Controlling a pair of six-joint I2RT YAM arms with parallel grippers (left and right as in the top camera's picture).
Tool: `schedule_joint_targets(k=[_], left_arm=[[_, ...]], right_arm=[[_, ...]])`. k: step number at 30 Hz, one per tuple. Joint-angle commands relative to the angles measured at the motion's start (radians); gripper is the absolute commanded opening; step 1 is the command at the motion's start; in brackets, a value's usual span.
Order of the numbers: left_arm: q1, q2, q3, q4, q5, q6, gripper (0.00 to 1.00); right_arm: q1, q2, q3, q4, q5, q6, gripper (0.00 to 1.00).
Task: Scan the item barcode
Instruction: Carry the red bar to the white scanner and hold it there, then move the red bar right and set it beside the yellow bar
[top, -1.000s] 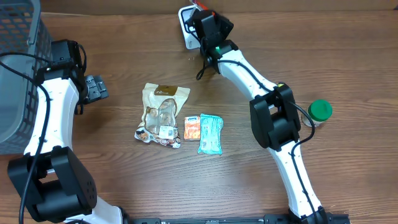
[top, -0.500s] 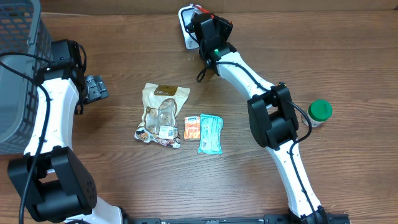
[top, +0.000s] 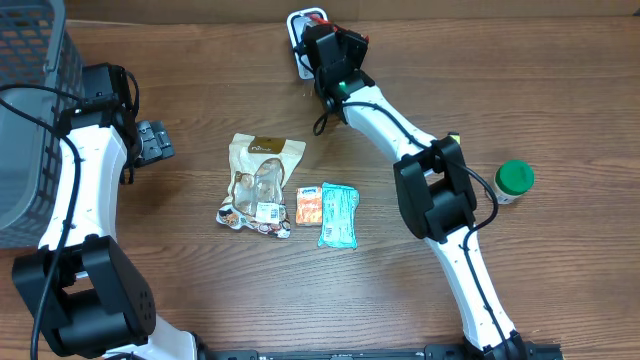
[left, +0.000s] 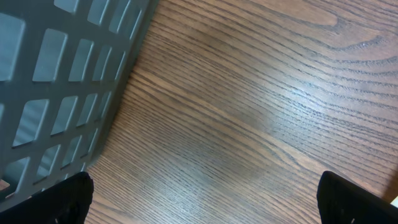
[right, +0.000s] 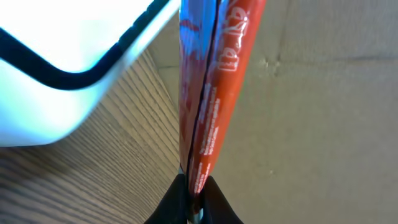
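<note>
Red-orange packet (right: 217, 93) with a blue face, perhaps white lettering; white scanner (right: 56, 62), black-trimmed; grey lattice basket (left: 62, 74); green jar lid (top: 515, 177).

4 snack pkts: tan pouch (top: 262, 180), small orange pkt (top: 309, 205), teal pkt (top: 339, 214), red-orange pkt (right: 208, 93). 1 green-lid jar (top: 514, 180). 1 grey basket (top: 22, 60). 1 white device (top: 298, 62). 2 arms: left arm (top: 85, 190), right arm (top: 395, 110).
</note>
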Motion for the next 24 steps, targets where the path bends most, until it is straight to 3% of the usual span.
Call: schedule_joint_targets(k=[1, 17, 24], left_arm=[[-0.006, -0.015, 0.016, 0.002, -0.01, 0.004, 1.0], [-0.006, -0.015, 0.016, 0.002, -0.01, 0.004, 1.0], [-0.006, -0.015, 0.016, 0.002, -0.01, 0.004, 1.0]], right_arm=[[0.006, 0.012, 0.0, 0.005, 0.017, -0.012, 0.08], [0.007, 0.011, -0.034, 0.008, 0.032, -0.03, 0.09], [0.007, -0.047, -0.034, -0.033, 0.0, 0.215, 0.03]])
